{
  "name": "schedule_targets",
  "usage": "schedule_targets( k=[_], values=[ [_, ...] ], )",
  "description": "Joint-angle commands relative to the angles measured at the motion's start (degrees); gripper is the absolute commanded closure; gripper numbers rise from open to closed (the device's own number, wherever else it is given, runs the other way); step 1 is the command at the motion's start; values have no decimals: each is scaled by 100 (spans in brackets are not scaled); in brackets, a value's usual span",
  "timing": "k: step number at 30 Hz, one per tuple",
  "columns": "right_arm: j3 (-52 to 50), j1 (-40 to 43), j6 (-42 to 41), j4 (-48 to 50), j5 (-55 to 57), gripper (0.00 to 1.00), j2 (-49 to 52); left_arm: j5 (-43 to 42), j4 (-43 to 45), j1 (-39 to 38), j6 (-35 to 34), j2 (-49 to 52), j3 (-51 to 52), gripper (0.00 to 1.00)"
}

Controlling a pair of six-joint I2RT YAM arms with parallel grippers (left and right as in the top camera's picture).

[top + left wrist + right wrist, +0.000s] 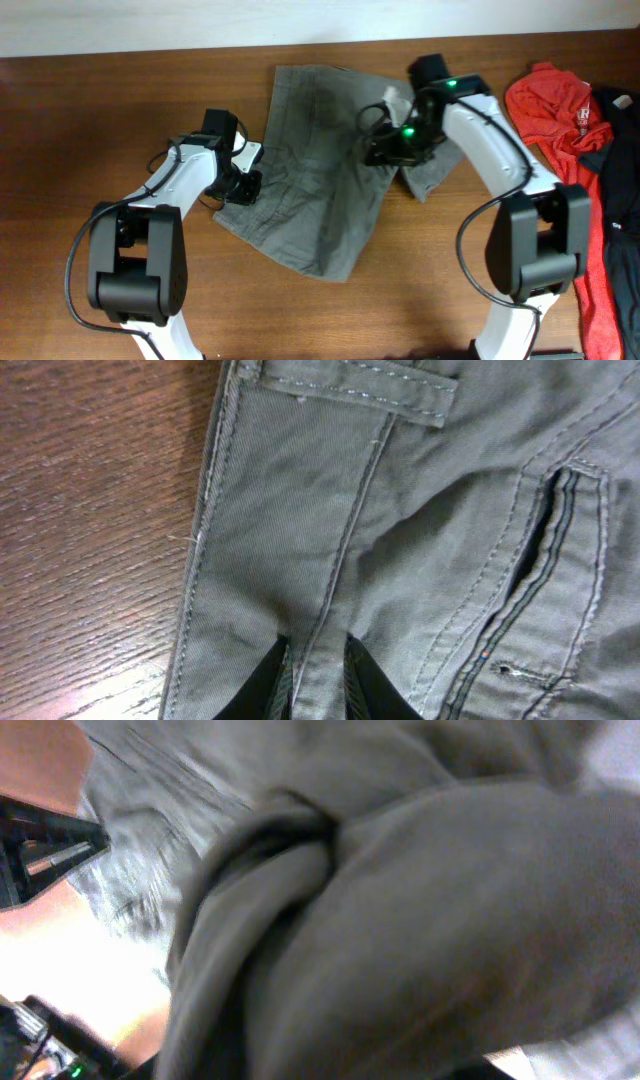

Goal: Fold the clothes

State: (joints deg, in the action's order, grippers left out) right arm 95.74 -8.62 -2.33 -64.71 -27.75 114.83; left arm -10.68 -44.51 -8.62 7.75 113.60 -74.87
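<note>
the right wrist view is blurred: grey cloth of the shorts (420,920) fills it. from overhead, how the jaws of the right gripper (385,140) stand is unreadable. the left gripper (318,685) has its fingers (262,695) at the left edge of the shorts. a red garment (560,110) runs off the right edge.

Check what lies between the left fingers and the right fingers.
Only the shorts: in the overhead view their cloth fills the whole stretch from the left fingers to the right fingers, nothing on it.
</note>
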Motion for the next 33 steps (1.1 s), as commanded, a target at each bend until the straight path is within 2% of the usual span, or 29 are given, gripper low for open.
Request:
schedule_targets(
  k=[1,4,6,8,9,11,12,14,16,17,19,21,22,25,27,28,30,33],
  values=[
    [68,326,212,-835,57,44,-271,2,55,-22,96,50,20,81],
    [-225,308,216,-1115,186,42,-267,0,63,-22,96,50,20,81],
    [-743,101,210,-634,52,43,-267,2,96,-22,96,50,20,80],
    [-1333,-229,79,573,-616,58,-260,2,125,-22,96,50,20,80],
    [-1585,-391,-219,1325,-940,69,-260,2,138,-22,96,50,20,80],
    [-1884,-649,-935,2564,-1187,84,-232,2,146,-22,96,50,20,80],
    [-2028,-844,-1438,3515,-1235,91,-190,2,142,-22,96,50,20,80],
    [-2107,-1279,-2304,5167,-1237,94,-46,2,118,-22,96,50,20,80],
    [-2090,-1537,-2367,5737,-1281,93,-37,4,83,-22,96,50,20,80],
    [-2046,-1585,-2339,5724,-1283,92,-59,4,81,-22,96,50,20,80],
    [-1943,-1526,-1985,5429,-1279,76,-142,4,83,-22,96,50,20,76],
    [-1853,-1316,-1602,4791,-1279,55,-308,4,83,-22,96,50,20,76],
    [-1779,-1126,-1338,4227,-1279,49,-444,4,85,-22,96,50,20,75],
    [-1665,-713,-730,3001,-1276,45,-708,4,125,-22,96,50,20,73],
    [-1663,-245,-247,1799,-1255,43,-955,4,157,-22,96,50,20,71],
    [-1663,-111,-234,1456,-1255,43,-968,4,164,-22,96,50,20,71],
    [-1716,7,-234,1029,-1259,43,-931,4,201,-22,96,50,20,70],
    [-2179,-361,-319,1357,-1248,42,-914,4,280,-22,96,50,20,69]
  ],
)
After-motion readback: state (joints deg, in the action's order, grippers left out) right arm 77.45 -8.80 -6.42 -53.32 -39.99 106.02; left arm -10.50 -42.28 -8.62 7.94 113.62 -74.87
